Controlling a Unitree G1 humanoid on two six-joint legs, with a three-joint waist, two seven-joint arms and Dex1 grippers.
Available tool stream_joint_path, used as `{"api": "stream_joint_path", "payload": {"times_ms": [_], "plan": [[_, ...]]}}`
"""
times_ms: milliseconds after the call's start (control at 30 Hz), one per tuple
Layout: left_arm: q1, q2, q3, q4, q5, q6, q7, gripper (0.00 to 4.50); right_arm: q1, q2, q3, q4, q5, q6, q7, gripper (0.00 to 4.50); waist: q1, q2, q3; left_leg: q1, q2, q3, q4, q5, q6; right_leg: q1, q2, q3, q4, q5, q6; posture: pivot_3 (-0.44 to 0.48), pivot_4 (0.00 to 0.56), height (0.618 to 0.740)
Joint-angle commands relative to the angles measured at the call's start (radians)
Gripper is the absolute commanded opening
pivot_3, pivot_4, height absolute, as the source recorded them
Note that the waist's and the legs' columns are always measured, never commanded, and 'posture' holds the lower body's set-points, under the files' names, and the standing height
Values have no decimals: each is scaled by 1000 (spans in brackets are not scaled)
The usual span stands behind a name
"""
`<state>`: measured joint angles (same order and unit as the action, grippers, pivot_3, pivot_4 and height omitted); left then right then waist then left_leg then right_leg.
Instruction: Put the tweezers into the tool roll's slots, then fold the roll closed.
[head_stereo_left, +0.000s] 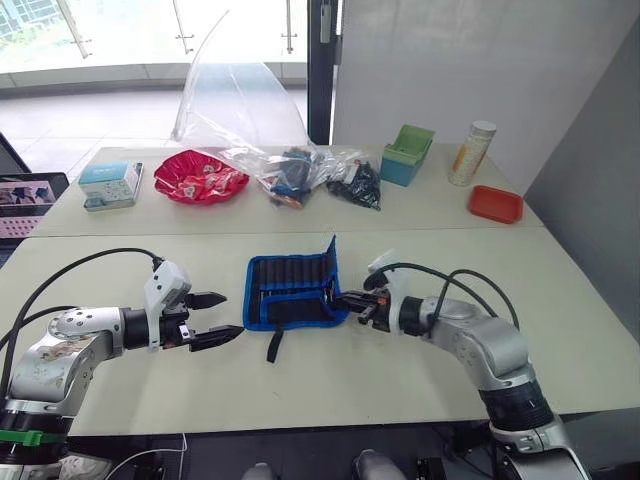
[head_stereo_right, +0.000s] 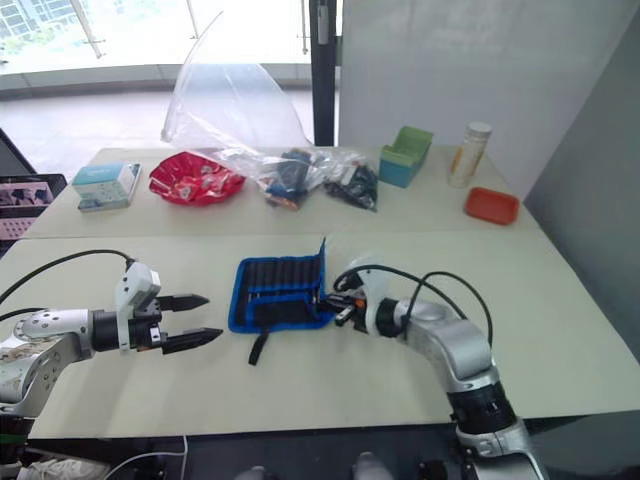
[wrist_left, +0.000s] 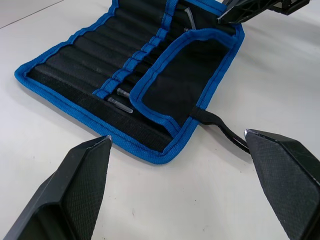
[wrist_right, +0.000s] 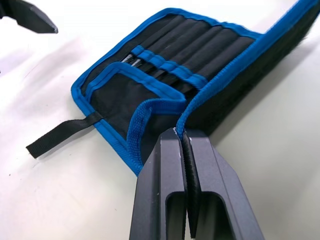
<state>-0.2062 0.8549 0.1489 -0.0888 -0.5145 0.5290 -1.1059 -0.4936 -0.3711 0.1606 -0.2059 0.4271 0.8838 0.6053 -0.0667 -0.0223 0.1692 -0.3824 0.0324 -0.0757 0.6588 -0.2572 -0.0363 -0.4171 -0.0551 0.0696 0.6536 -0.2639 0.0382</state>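
Note:
The tool roll (head_stereo_left: 290, 285) lies open on the near table, blue-edged with a black inside, and its lower flap is folded up over the slots (wrist_left: 100, 60). Tweezers (wrist_left: 119, 105) sit in the slots with their tips poking out below the blue band. My right gripper (head_stereo_left: 342, 298) is shut on the roll's right edge (wrist_right: 220, 75), which stands raised off the table. To the left of the roll, my left gripper (head_stereo_left: 216, 318) is open with nothing between its fingers. The black strap (head_stereo_left: 274, 344) trails from the roll's front edge toward me.
On the far table stand a clear plastic bag (head_stereo_left: 240, 110) of items, a red bowl (head_stereo_left: 200, 178), a blue-white box (head_stereo_left: 110, 184), a green box (head_stereo_left: 407, 155), a bottle (head_stereo_left: 471, 152) and a red tray (head_stereo_left: 496, 203). A seam (head_stereo_left: 150, 236) divides the two tables.

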Motion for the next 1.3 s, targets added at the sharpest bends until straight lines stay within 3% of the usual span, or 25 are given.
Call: {"api": "stream_joint_path", "payload": {"times_ms": [33, 467, 733, 933, 1133, 1300], "plan": [[10, 7, 20, -22, -2, -14, -2, 4500, -28, 15, 16, -26, -7, 11, -16, 45, 0, 0, 0, -3, -2, 0, 1, 0, 0, -4, -1, 0, 4, 0, 0, 0, 150, 738], [17, -22, 2, -45, 8, -21, 24, 4500, -85, 152, 55, 80, -15, 43, -54, 45, -3, 0, 0, -2, -1, 0, 1, 0, 0, -6, -1, 0, 10, 0, -1, 0, 150, 738], [28, -24, 15, -49, 13, -24, 44, 4500, -106, 232, 83, 232, -45, -7, -44, 45, -3, 0, 0, -2, -2, -1, 1, 0, 0, -6, -1, 0, 10, 1, -1, 0, 150, 738], [52, -12, 30, -59, 13, -21, 46, 4500, -114, 359, 4, 474, -27, -112, -30, 45, -14, -1, -1, 2, 1, 0, 1, 0, 0, -5, 1, 0, 11, 2, -3, 0, 150, 738], [69, -6, 29, -71, 5, -13, 33, 4500, -106, 416, -72, 390, 85, -76, 18, 1919, -13, -1, -1, 3, 2, 0, 1, 1, -1, -5, 2, 0, 11, 2, -3, 0, 150, 738], [61, -5, 32, -49, 12, -22, 25, 4500, -60, 332, -60, 271, 83, -157, 111, 3618, -1, -1, -1, 0, 1, 0, 1, 0, -1, -6, 1, 0, 11, 2, -3, 0, 150, 738]]}}
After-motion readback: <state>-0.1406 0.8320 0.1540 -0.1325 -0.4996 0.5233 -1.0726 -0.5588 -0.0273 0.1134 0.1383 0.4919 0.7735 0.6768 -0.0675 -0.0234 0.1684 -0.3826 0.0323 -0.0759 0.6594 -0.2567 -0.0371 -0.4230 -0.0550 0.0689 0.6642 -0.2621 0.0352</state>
